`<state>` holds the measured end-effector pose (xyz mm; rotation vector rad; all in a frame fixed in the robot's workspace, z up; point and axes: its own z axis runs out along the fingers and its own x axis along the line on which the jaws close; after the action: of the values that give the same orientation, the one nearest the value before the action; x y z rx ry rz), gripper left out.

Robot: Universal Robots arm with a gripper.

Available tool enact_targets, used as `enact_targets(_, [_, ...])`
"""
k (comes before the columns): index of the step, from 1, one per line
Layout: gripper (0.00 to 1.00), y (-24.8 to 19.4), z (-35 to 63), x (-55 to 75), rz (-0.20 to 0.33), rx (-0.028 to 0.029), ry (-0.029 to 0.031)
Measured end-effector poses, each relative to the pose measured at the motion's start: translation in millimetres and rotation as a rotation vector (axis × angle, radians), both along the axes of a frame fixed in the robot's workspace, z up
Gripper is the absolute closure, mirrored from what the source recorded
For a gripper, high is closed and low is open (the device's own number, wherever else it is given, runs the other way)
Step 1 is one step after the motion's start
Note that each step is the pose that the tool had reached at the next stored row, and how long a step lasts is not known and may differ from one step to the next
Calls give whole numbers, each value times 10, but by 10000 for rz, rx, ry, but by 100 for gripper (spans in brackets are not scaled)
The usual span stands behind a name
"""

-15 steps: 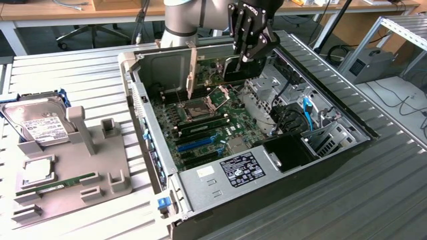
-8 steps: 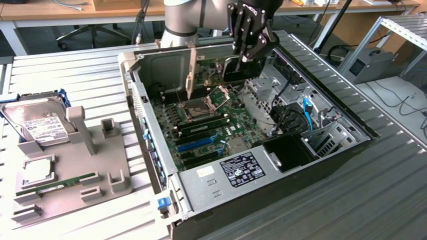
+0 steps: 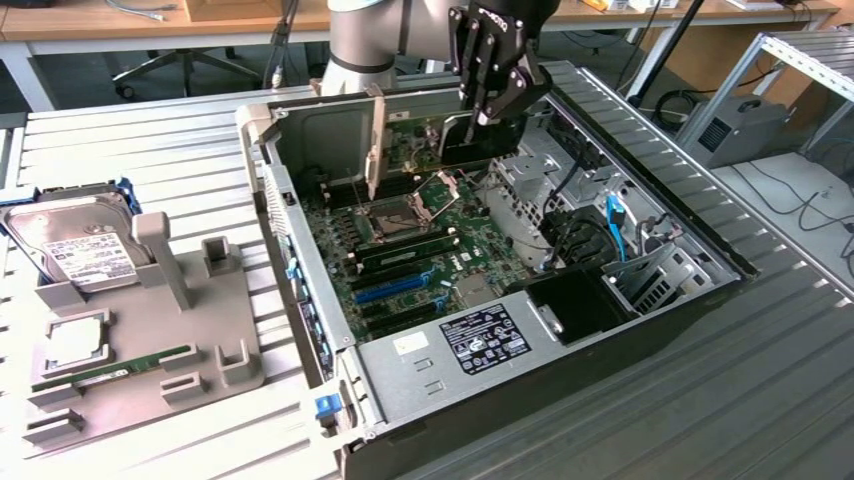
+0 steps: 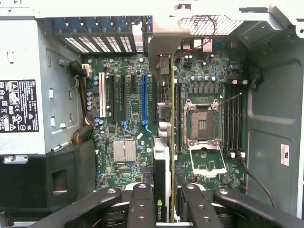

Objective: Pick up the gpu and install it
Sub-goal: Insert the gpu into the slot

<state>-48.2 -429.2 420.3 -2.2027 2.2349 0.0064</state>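
I have the gpu (image 4: 161, 164) clamped edge-on in the gripper (image 4: 166, 189), jaws closed narrow against its faces. It hangs over the motherboard (image 4: 107, 159) at the far end of the open PC case (image 3: 287, 215). Pickup looks done. I judge it isn't seated in a slot yet.

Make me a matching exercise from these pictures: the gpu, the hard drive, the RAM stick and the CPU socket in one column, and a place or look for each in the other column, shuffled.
1. gpu
2. hard drive
3. RAM stick
4. CPU socket

A. narrow green strip lying flat on the grey holder
B. on the motherboard, frame swung open
C. held by the gripper over the motherboard
D. silver with a white label, on the grey holder

Pairs: 1-C, 2-D, 3-A, 4-B
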Motion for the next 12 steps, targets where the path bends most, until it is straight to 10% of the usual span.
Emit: enact_targets(12, [73, 0, 0, -35, 0, 0, 0])
